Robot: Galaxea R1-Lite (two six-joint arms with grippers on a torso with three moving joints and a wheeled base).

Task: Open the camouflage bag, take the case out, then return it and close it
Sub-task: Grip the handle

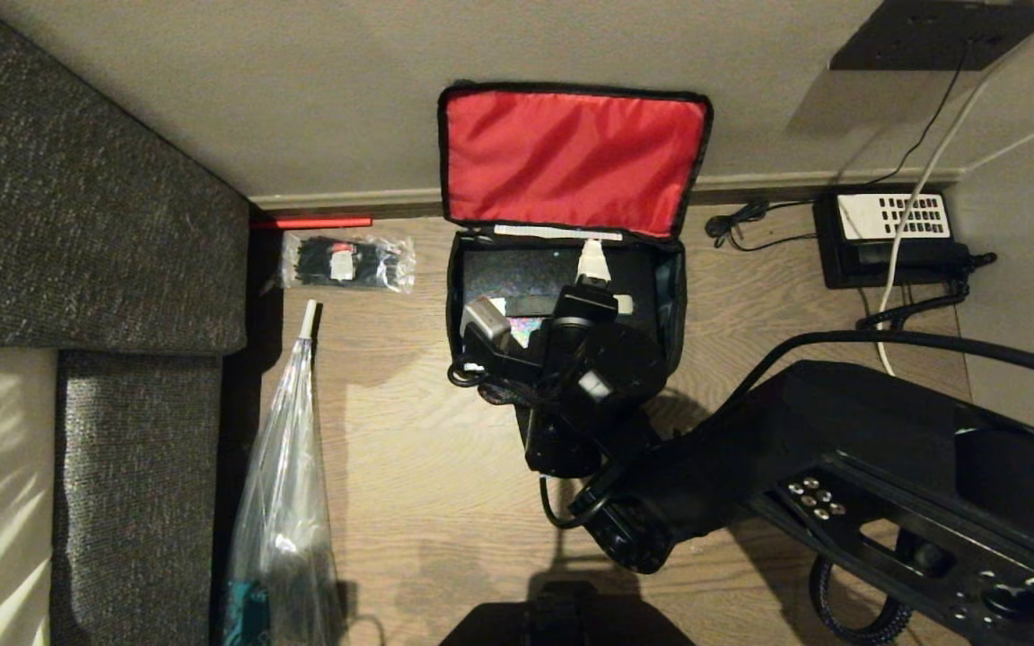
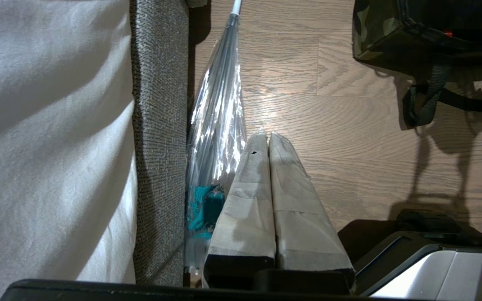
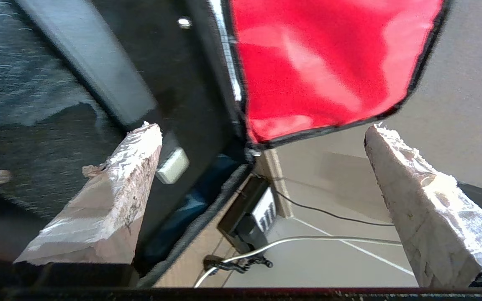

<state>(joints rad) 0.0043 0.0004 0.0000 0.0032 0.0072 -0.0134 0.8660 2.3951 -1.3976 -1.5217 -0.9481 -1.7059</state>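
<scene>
The camouflage bag (image 1: pixel 671 287) stands open on the wooden floor, its red-lined lid (image 1: pixel 571 157) leaning back against the wall. Inside lies the flat black case (image 1: pixel 517 269), partly hidden by my right arm. My right gripper (image 1: pixel 539 289) hangs over the bag's opening, open and holding nothing. In the right wrist view one finger (image 3: pixel 111 188) is over the dark case (image 3: pixel 23 83) and the other finger (image 3: pixel 425 200) is past the red lid (image 3: pixel 320 62). My left gripper (image 2: pixel 266 136) is shut and empty, parked low to the left of the bag's camouflage corner (image 2: pixel 375 29).
A clear plastic umbrella (image 1: pixel 284 502) lies along the grey upholstered furniture (image 1: pixel 77 179) on the left. A small packet of black ties (image 1: pixel 346 262) sits near the wall. A black telephone (image 1: pixel 894 238) with cables stands to the right of the bag.
</scene>
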